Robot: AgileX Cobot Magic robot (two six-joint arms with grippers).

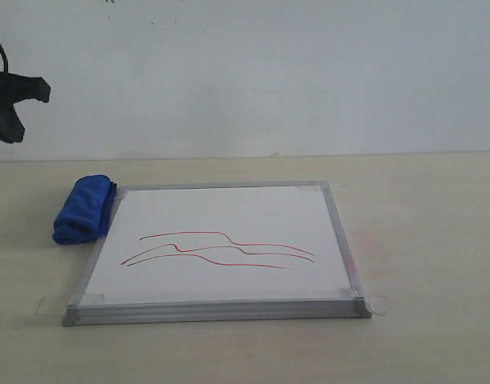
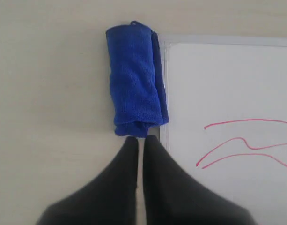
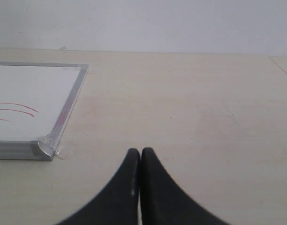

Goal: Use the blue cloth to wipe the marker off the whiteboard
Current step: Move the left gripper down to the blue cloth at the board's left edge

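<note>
The whiteboard [image 1: 221, 240] lies flat on the table, framed in silver, with taped corners. Thin wavy red marker [image 1: 221, 248] lines cross its middle. The rolled blue cloth [image 1: 83, 208] rests on the table against the board's left edge. My left gripper [image 1: 41, 90] hangs high at the far left, well above the cloth. In the left wrist view it [image 2: 140, 139] is shut and empty, looking down on the blue cloth [image 2: 134, 79] beside the whiteboard [image 2: 227, 84]. My right gripper [image 3: 141, 151] is shut and empty over bare table, off the whiteboard's [image 3: 35, 89] corner; it is outside the exterior view.
The pale wooden table [image 1: 420, 240] stretches to the right of the board and in front of it. A plain white wall [image 1: 268, 72] stands behind. Clear tape tabs [image 1: 378, 304] stick out at the board's near corners.
</note>
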